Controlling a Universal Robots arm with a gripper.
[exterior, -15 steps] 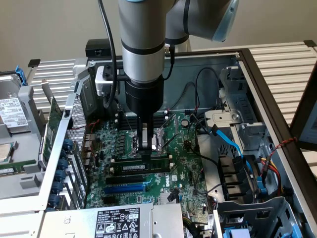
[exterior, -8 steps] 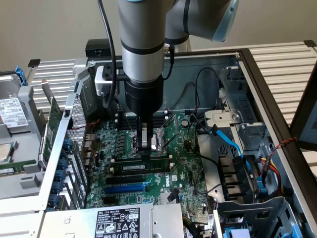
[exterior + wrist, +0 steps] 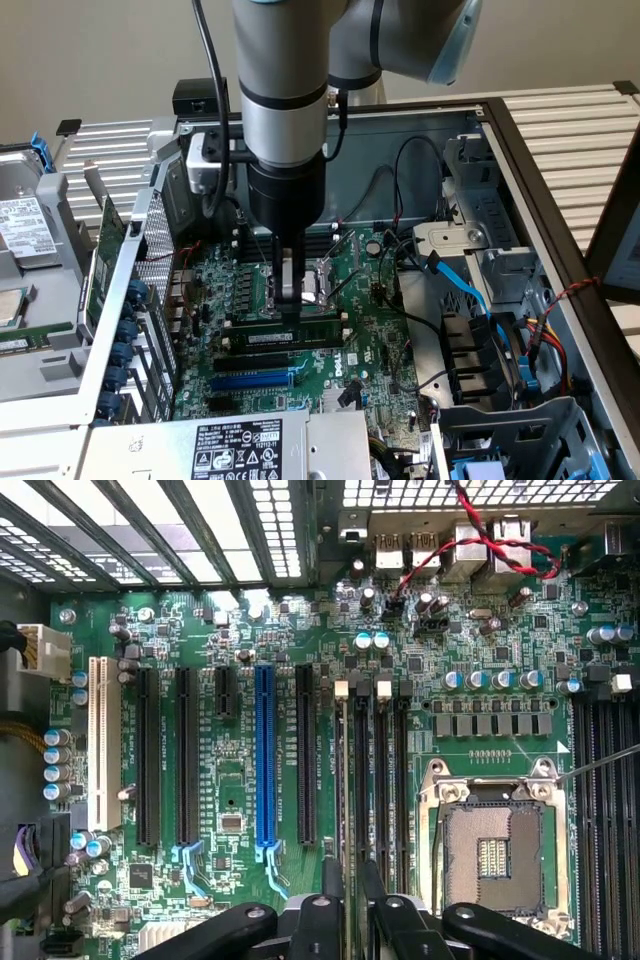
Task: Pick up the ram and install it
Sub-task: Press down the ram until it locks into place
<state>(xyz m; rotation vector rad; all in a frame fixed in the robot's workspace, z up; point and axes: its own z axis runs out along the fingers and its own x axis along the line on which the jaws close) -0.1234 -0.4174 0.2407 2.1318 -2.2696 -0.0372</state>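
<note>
One open PC case (image 3: 520, 150) lies on the table, green motherboard (image 3: 370, 330) facing up, with a bare CPU socket (image 3: 492, 855) and a blue slot (image 3: 264, 755). The arm (image 3: 285, 110) stands over the board's middle. The hand (image 3: 290, 300) hangs straight down, fingers (image 3: 277, 270) pinched narrowly on the ram (image 3: 290, 337). The ram sits on edge in the memory slots (image 3: 372, 780), just near of the socket and far of the black and blue slots.
</note>
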